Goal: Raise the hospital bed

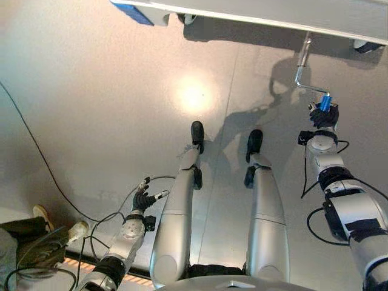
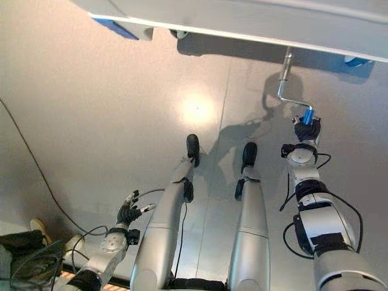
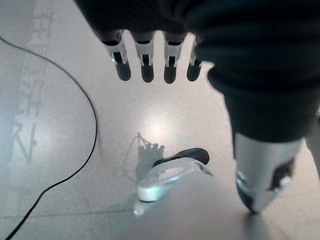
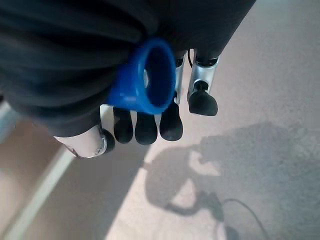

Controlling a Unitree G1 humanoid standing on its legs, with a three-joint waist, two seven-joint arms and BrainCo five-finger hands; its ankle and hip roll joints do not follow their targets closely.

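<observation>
While your right hand (image 1: 323, 117) curls its fingers round the one blue grip (image 1: 325, 102) of the single metal crank (image 2: 284, 85), that crank hangs just under the bed frame (image 1: 291, 13). Your left hand (image 1: 142, 198) is well apart from the crank, beside your left leg, fingers loose and holding nothing. One person's two shoes (image 1: 59, 221) are far from the crank.

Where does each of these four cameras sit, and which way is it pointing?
Left eye view: on the head, facing down at the floor; right hand grips the blue crank handle under the bed.
Right eye view: beside it, sharing that scene; left hand hangs beside the left leg.
Left wrist view: looks past straight fingers to the floor.
Right wrist view: close on the fingers around the handle.
</observation>
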